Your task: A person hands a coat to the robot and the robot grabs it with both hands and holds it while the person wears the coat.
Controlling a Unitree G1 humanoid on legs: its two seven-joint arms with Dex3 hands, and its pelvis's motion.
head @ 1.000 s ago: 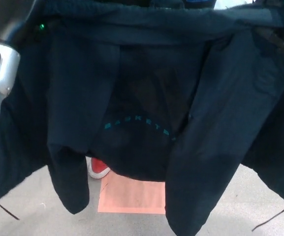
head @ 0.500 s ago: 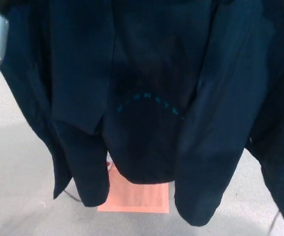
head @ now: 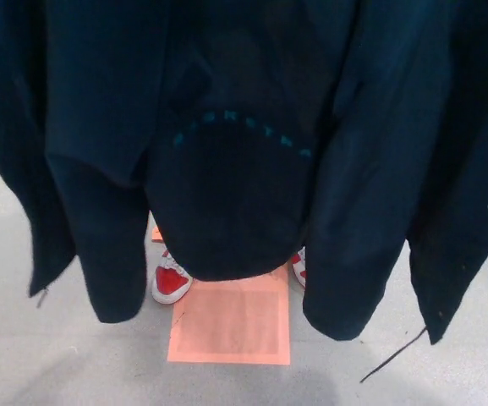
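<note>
Neither hand shows, so their grasp cannot be told. The coat (head: 227,127) hangs lengthwise downward, sleeves dangling above the orange mat (head: 229,326).

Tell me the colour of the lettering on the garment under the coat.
Teal lettering, arched across a dark garment; head view.

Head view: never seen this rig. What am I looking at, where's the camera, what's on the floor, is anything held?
The camera sits on a humanoid robot's head and looks down. A dark navy coat hangs open and fills most of the picture. Inside it is a dark garment with teal lettering, probably a person's front. Below are red and white shoes and an orange square on the grey floor. No robot hand shows, so what holds the coat is out of sight.
</note>
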